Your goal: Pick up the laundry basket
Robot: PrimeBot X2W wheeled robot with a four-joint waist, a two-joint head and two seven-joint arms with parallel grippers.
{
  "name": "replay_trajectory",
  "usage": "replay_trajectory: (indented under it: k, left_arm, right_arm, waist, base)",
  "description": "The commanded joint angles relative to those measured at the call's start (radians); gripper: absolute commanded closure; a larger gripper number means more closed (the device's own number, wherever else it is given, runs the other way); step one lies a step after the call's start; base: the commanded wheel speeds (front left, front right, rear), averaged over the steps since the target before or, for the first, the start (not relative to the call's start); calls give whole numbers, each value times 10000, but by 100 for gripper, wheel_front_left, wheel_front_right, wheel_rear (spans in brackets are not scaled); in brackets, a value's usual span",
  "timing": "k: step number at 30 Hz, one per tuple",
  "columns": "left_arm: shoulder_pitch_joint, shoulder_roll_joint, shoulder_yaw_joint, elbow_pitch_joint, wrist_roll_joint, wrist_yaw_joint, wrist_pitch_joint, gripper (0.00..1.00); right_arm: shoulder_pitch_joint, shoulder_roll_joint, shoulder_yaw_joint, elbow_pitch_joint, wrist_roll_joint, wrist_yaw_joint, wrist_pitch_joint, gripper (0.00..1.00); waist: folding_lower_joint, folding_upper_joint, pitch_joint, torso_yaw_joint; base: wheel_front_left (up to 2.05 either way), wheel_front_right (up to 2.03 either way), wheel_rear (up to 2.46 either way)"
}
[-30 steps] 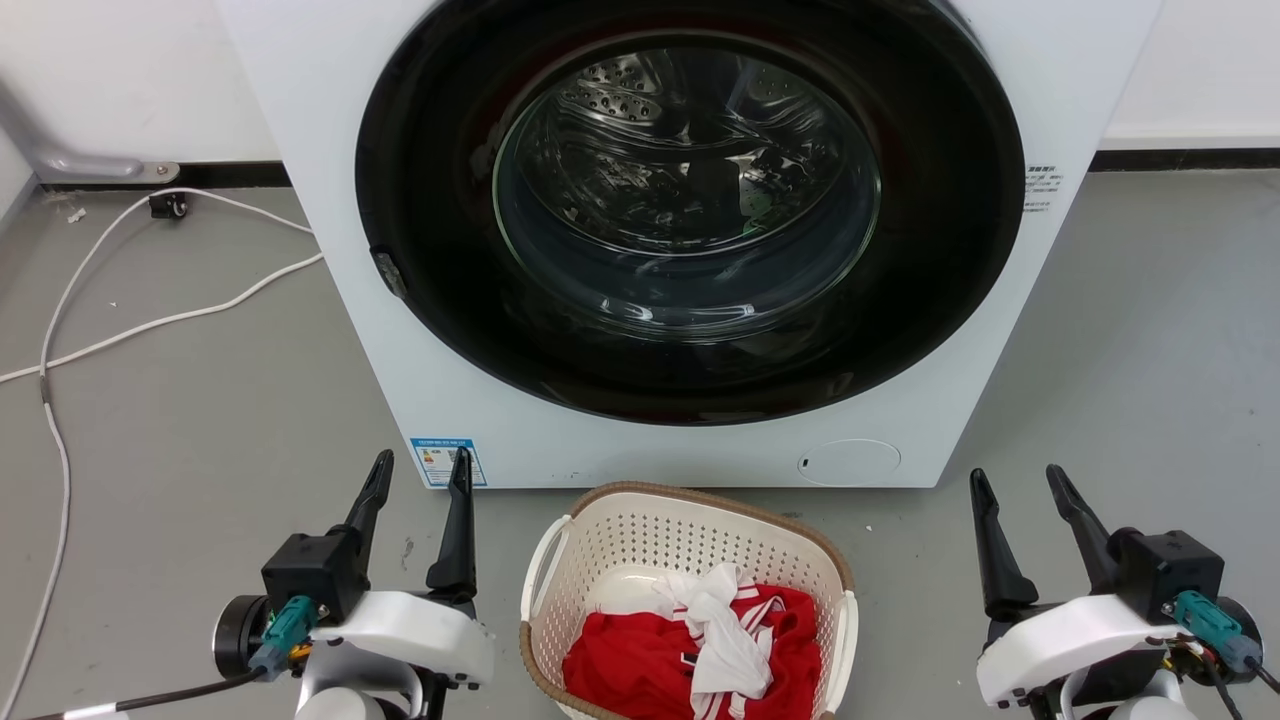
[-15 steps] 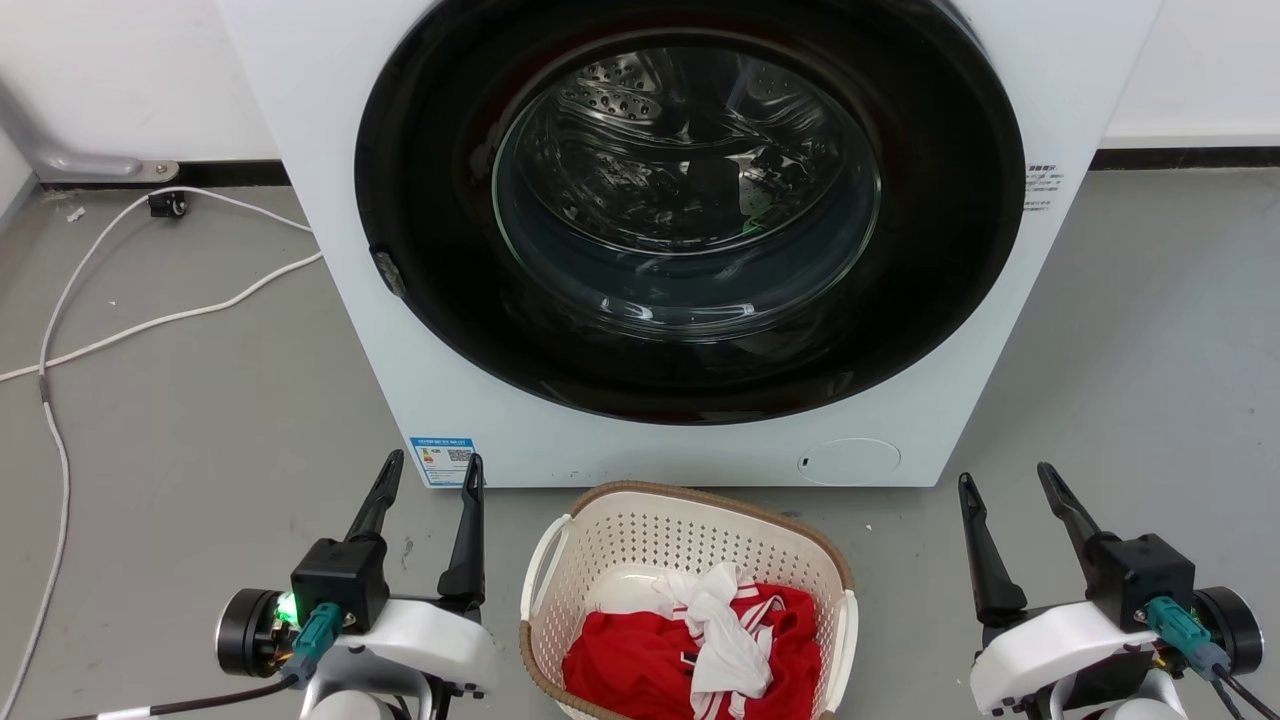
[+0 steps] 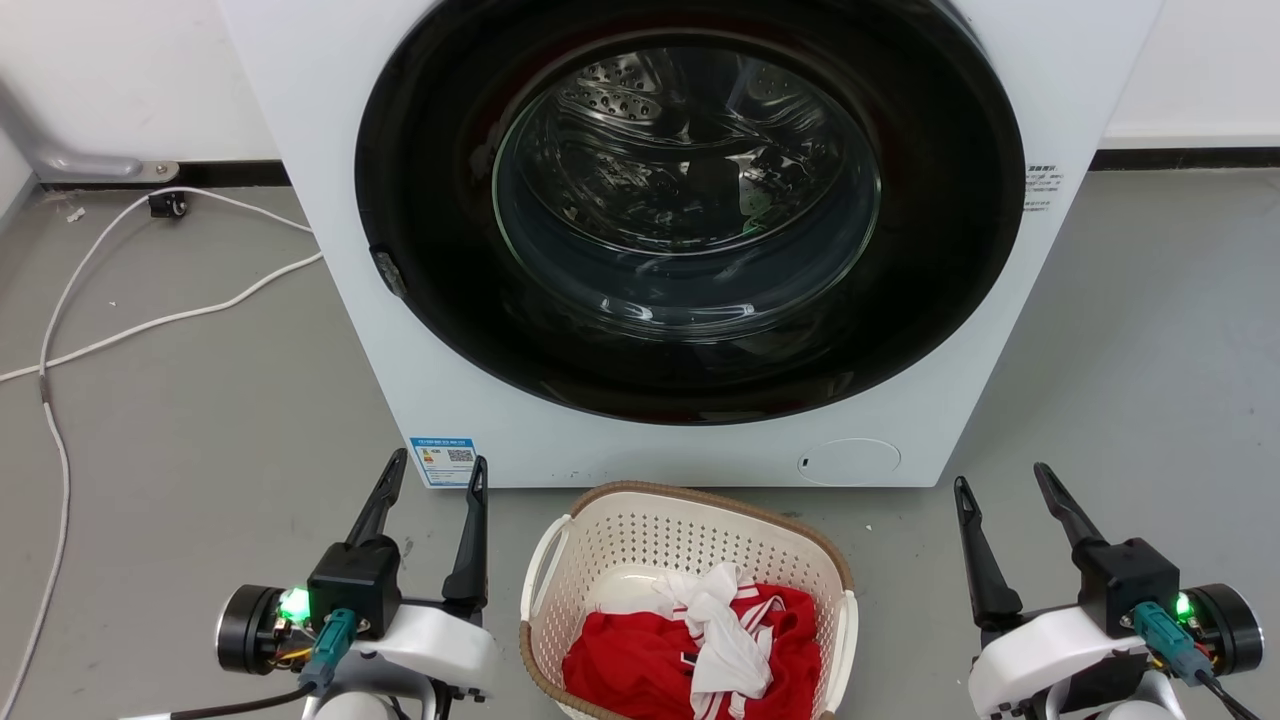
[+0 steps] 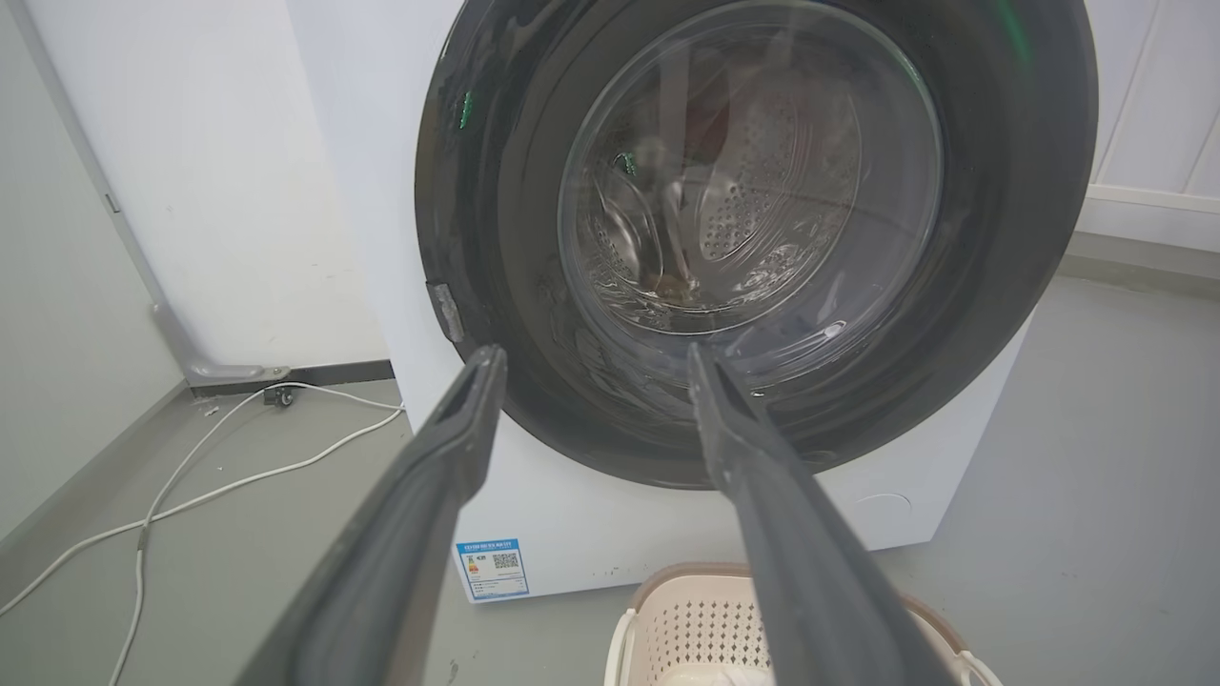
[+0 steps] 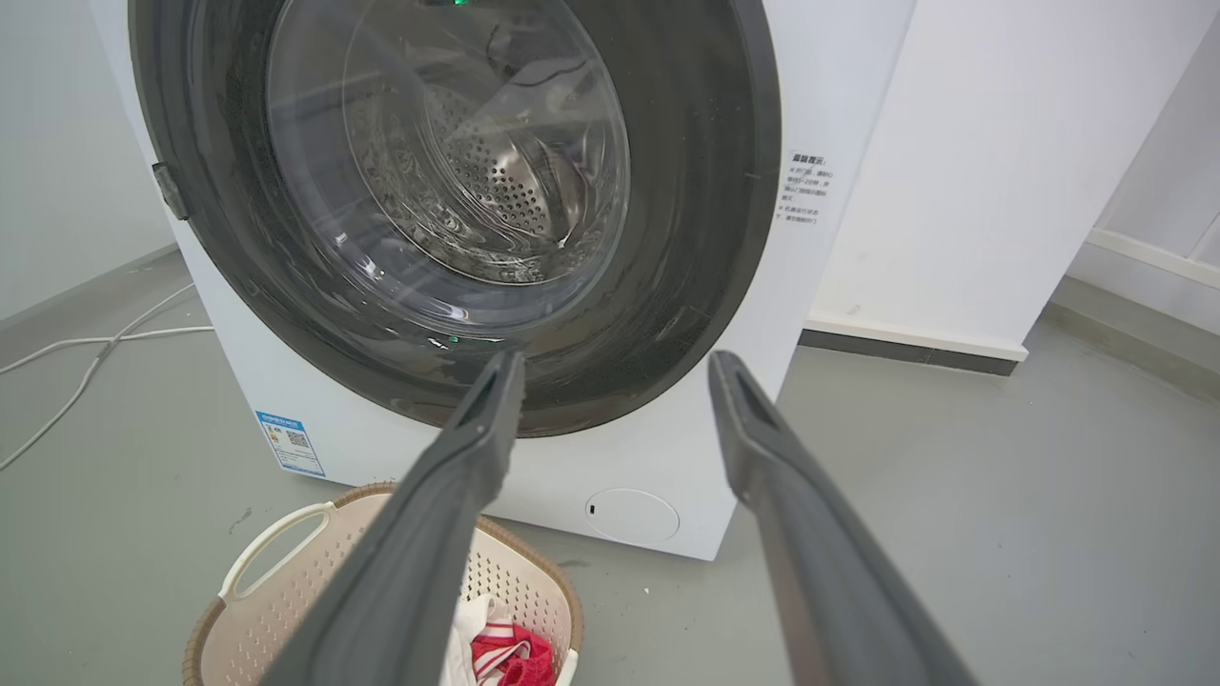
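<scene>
Cream-white plastic laundry basket (image 3: 680, 545) with a brown woven-look rim sits on a grey floor (image 3: 180, 430), just in front of a white washing machine (image 3: 300, 150). It lies between the two grippers and touches neither. The bottom edge of the head view cuts off its near end, but most of it and nearly all of the two white side handles can be seen. Inside it is a crumpled red garment (image 3: 640, 665) with a white garment (image 3: 725, 630) lying across it, and what is under them is hidden.

The left gripper (image 3: 440, 460) is low at the basket's left, its two dark fingers spread apart and holding nothing. The right gripper (image 3: 1002, 476) is low at the basket's right, well clear of it, fingers likewise apart and empty. A small green light glows on each wrist.

In the left wrist view only the basket's far corner peeks in at the bottom, partly behind a finger. In the right wrist view a finger crosses the basket.

The machine's top is out of frame. Its round dark door (image 3: 686, 190) is glass. Reflections blur the drum behind it, so its contents cannot be made out. The print on a blue label (image 5: 291, 443) low on the front is too small to read. A white cable (image 3: 150, 325) trails across the floor to the left edge.
</scene>
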Motion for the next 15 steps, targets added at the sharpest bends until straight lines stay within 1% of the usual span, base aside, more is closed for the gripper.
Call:
replay_trajectory:
  k: [1,15]
  left_arm:
    - [-74,-4,18,20,-22,24,-27,0]
    - [-203,-29,119,17,86,8,-27,0]
  right_arm:
    - [112,-12,5,10,24,-6,-45,0]
    - [1,-12,-30,47,227,-5,89,0]
  waist:
    - [0,0,3,2]
    - [0,0,237,2]
  base:
    - [0,0,0]
    - [0,0,0]
